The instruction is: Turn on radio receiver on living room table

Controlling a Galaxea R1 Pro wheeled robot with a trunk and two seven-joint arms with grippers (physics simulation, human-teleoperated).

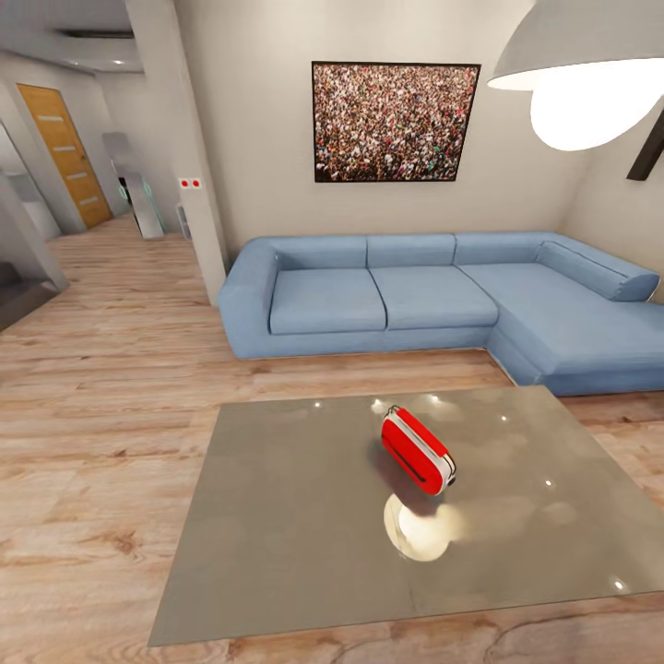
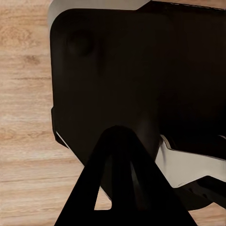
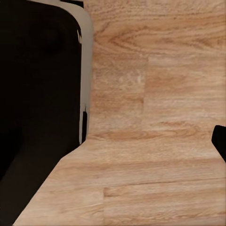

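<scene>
In the head view, the radio receiver (image 1: 418,452) is seen resting on the glossy grey table (image 1: 277,516), somewhat toward the table's far half and to the right of its middle. The radio is turned at an angle, with its thin metal handle at the far end and its white trim facing right. A bright round reflection of the hanging lamp (image 1: 576,74) is seen on the tabletop just in front of the radio. Beyond the table, a blue sectional sofa (image 1: 433,300) is set against the beige wall under a framed crowd picture (image 1: 395,122). A hallway with an orange door (image 1: 65,152) is visible at the far left. Light wood plank floor (image 1: 101,415) surrounds the table.

That scene is given by the head view alone. In the left wrist view, a dark robot body part (image 2: 141,84) with light trim is shown close up against plank floor, with a dark finger-like shape low in the picture. In the right wrist view, mostly floor (image 3: 155,117) is shown beside a dark body panel (image 3: 37,94), and a small dark tip is seen at one edge.

From neither wrist view can it be told whether the grippers are released or clenched. Nothing can be placed relative to either gripper from these pictures.
</scene>
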